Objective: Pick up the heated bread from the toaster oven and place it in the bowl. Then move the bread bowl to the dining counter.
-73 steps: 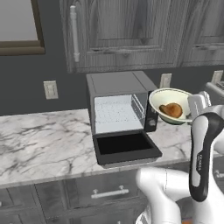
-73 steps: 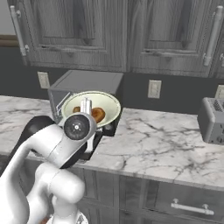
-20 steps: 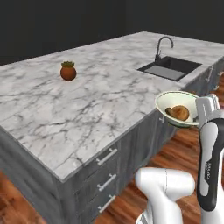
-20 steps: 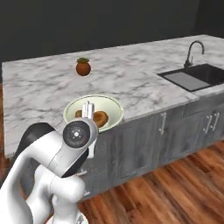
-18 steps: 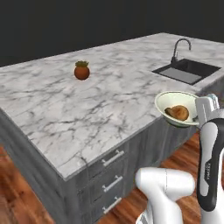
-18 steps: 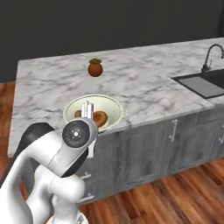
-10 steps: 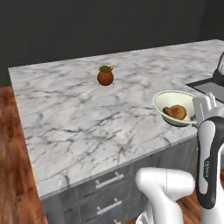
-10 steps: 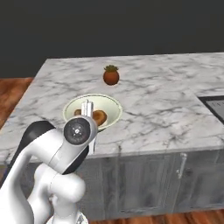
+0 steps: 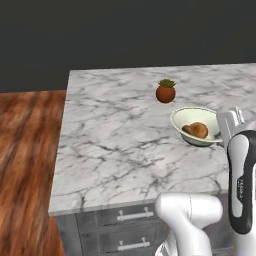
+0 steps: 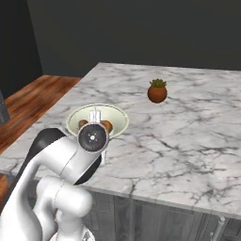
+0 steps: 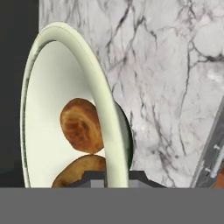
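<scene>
marble now spreads under both base views: the counter (image 9: 115, 145), white with grey veins and drawer fronts below, fills the scene where a few seconds ago the toaster oven and wall cabinets stood. that whole shift is the base driving, not the things moving, and over the last second the slab has swung round until its long side faces the robot. judged from this, the bread step is done and the carry is near its close; what seems left is setting the bowl down.

gripper (image 10: 95, 123) is clamped on the near rim of the bowl (image 9: 196, 128), one finger inside and one outside as the hand view shows the rim (image 11: 94, 100) running between the tips. bread (image 9: 198, 130) lies inside with a darker brown piece beside it. the bowl looks held just above the slab near its front edge, though i cannot tell if it touches.

the arm rises from the base, forearm upright, wrist bent forward over the counter edge.

farther back on the slab stands a small potted plant (image 10: 157, 91), well apart from the bowl.
</scene>
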